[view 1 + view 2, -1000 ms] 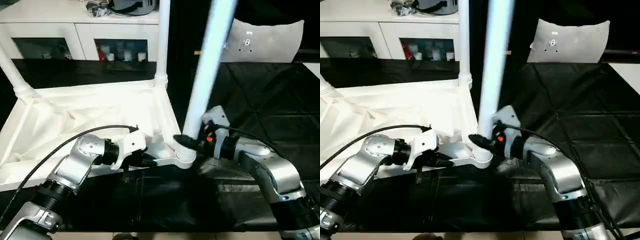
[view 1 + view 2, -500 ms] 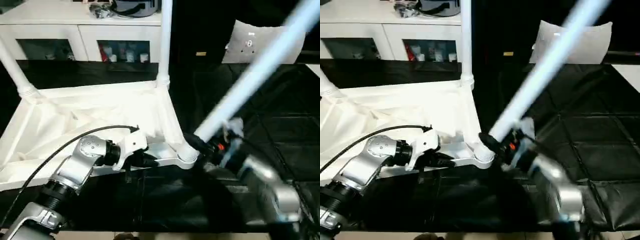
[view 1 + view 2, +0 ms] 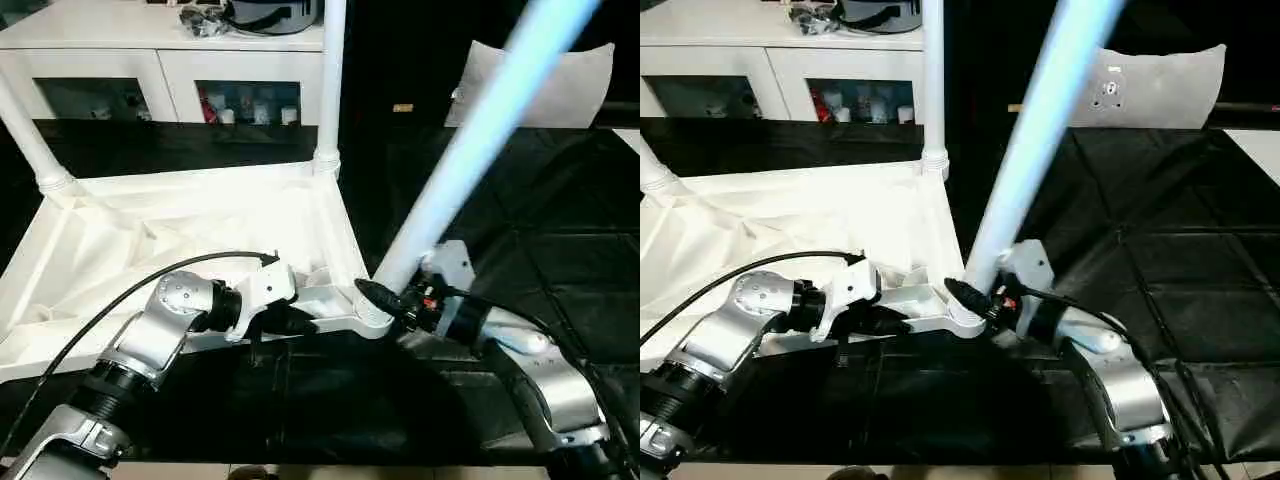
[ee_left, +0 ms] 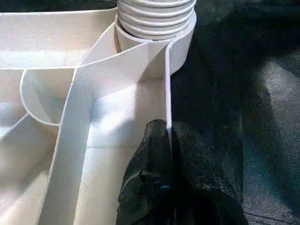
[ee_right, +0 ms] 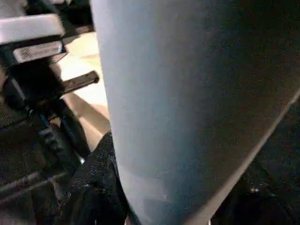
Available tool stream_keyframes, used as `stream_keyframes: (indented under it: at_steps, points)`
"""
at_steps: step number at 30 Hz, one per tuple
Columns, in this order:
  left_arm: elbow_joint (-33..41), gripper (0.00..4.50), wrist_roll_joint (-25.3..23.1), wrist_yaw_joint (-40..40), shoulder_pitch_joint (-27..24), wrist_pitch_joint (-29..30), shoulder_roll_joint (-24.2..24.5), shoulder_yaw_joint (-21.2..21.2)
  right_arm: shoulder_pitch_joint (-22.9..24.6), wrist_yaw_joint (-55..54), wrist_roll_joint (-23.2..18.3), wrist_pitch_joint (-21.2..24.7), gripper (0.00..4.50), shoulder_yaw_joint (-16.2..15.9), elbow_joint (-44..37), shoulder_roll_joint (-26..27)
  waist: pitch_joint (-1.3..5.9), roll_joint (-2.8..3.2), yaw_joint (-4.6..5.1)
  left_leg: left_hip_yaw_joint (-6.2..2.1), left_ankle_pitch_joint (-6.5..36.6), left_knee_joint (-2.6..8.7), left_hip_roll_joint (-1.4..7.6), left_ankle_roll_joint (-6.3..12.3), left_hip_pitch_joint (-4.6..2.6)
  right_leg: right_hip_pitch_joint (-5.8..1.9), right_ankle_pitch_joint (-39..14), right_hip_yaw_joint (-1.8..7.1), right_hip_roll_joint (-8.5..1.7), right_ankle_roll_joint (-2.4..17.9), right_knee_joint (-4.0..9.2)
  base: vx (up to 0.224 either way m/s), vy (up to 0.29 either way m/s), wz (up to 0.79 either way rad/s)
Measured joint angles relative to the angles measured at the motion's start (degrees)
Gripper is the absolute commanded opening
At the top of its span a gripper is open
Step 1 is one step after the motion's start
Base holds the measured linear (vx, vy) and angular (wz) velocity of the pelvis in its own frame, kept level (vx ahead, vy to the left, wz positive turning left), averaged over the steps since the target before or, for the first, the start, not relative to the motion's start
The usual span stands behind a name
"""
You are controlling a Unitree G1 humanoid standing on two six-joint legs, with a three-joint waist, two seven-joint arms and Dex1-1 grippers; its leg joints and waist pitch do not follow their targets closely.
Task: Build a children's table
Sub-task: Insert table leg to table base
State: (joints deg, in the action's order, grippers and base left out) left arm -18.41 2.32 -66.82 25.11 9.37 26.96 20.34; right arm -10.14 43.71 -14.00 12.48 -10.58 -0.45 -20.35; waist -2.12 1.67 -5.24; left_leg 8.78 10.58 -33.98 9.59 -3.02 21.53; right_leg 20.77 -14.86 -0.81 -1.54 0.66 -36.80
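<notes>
- Left eye view: the tabletop [image 3: 180, 235] lies upside down on the black cloth [image 3: 560, 210], with its ribbed underside up. Two legs already stand in its far corner sockets, one at the far left [image 3: 25, 135] and one at the far right [image 3: 330, 80].
- The left gripper [image 3: 300, 322] is at the near rim of the tabletop, just beside the near right corner socket [image 3: 372, 312]. Its fingers are together, pinched on the thin rim wall.
- The right gripper [image 3: 385, 297] holds the third leg [image 3: 470, 150] close to its lower end. This leg is tilted, it leans up and to the right, and its lower end is at the near right socket. If the end sits inside the socket I cannot tell.
- A white cabinet [image 3: 160, 60] with dark openings stands behind the table, and a white cushion [image 3: 560, 85] lies at the far right.
- Right eye view: the same scene. The tilted leg [image 3: 1040, 130] rises from the corner beside the right gripper [image 3: 975, 297], and the left gripper [image 3: 890, 322] stays on the near rim.
- Left wrist view: the two black fingers [image 4: 152, 178] are closed on the upright rim wall [image 4: 167, 93], one on each side. The ribbed round socket [image 4: 154, 23] is just beyond them.
- Right wrist view: the pale leg [image 5: 187, 103] is very near to the camera, and a black finger [image 5: 96, 187] is pressed against its side.
</notes>
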Motion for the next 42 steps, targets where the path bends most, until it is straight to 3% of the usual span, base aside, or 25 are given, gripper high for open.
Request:
stream_keyframes:
  at_steps: [4,8,12,19,27,29,32,35,38,42]
  points:
    - [0.0,0.00,0.0,-0.7,0.0,-0.5,0.4,0.2,-0.6,1.3,0.7,-0.2,1.89,-1.2,-0.1,-1.0,-0.05,-0.08,0.08,0.04,0.0,0.41,-0.01,0.00,-0.14,-0.13,0.0,-0.01,0.02,0.0,0.38,0.000,0.000,0.00]
    - [-0.6,0.00,0.1,-1.9,0.4,-1.4,0.6,0.5,0.3,1.9,0.7,-0.2,1.89,-1.2,-1.4,-1.5,-0.26,0.22,0.11,0.08,0.0,0.89,-0.04,-0.01,-0.42,-0.49,0.0,-0.02,0.03,0.0,0.91,0.000,0.000,0.00]
    - [-5.9,0.00,0.1,-5.0,4.1,-3.5,0.0,1.5,1.1,2.4,0.1,1.5,1.89,-1.2,-4.1,-2.8,-0.71,0.98,-0.26,0.09,0.0,1.42,-0.06,-0.02,-0.72,-0.89,0.0,-0.10,0.03,0.0,1.52,0.000,0.000,0.00]
    - [-13.5,0.00,-1.3,-8.2,10.7,-7.7,-0.2,3.2,1.2,2.4,-0.2,5.5,1.89,-1.2,-8.0,-3.0,-1.12,1.58,-0.36,0.23,0.0,1.74,-0.03,-0.05,-0.65,-0.82,0.0,-0.11,0.01,0.0,1.83,0.000,0.000,0.00]
    - [-16.7,0.00,-1.9,-10.1,12.7,-10.2,0.4,3.2,0.6,1.4,0.3,7.4,1.89,-1.2,-8.3,-0.3,-1.34,1.44,0.20,0.32,0.0,2.11,-0.02,-0.09,-0.70,-0.76,-0.1,-0.11,0.01,0.0,2.00,0.000,0.000,0.00]
    - [-15.3,0.00,-1.7,-10.0,11.5,-9.2,1.2,2.4,-0.2,0.2,0.8,7.4,1.89,-1.8,-7.2,1.3,-1.39,1.38,0.57,0.36,-0.1,2.15,-0.01,-0.12,-0.75,-0.73,-0.1,-0.08,0.02,0.0,1.97,0.000,0.000,0.00]
    - [-7.3,0.00,-1.1,-7.0,5.8,-4.3,3.4,-0.6,-1.5,-2.4,1.4,6.8,1.89,-2.5,-4.6,4.3,-1.46,1.15,2.39,0.49,-0.1,2.37,-0.02,-0.23,-1.00,-0.74,-0.1,0.07,0.03,0.1,1.93,0.000,0.000,0.00]
    - [0.6,0.00,-0.9,-3.0,0.7,1.7,3.7,-3.2,-2.1,-4.0,1.8,5.7,1.89,-2.8,-3.2,5.6,-1.52,1.01,3.45,0.67,-0.1,2.42,-0.02,-0.23,-1.06,-0.70,-0.1,0.23,0.03,0.1,1.93,0.000,0.000,0.00]
    - [9.7,0.00,-0.7,1.9,-4.7,8.6,2.5,-5.5,-2.6,-5.6,2.4,5.1,1.89,-2.5,-2.3,6.6,-1.49,0.82,3.99,0.91,-0.1,2.49,0.02,-0.21,-1.05,-0.59,-0.1,0.30,-0.01,0.1,1.98,0.000,0.000,0.00]
    - [23.1,0.00,-1.0,10.1,-12.3,20.3,-1.0,-8.2,-3.0,-7.4,2.6,3.7,1.89,-1.0,-0.7,7.8,-1.51,0.55,3.92,0.96,-0.1,2.50,0.10,-0.22,-0.94,-0.46,-0.1,0.20,0.01,0.1,2.05,0.000,0.000,0.00]
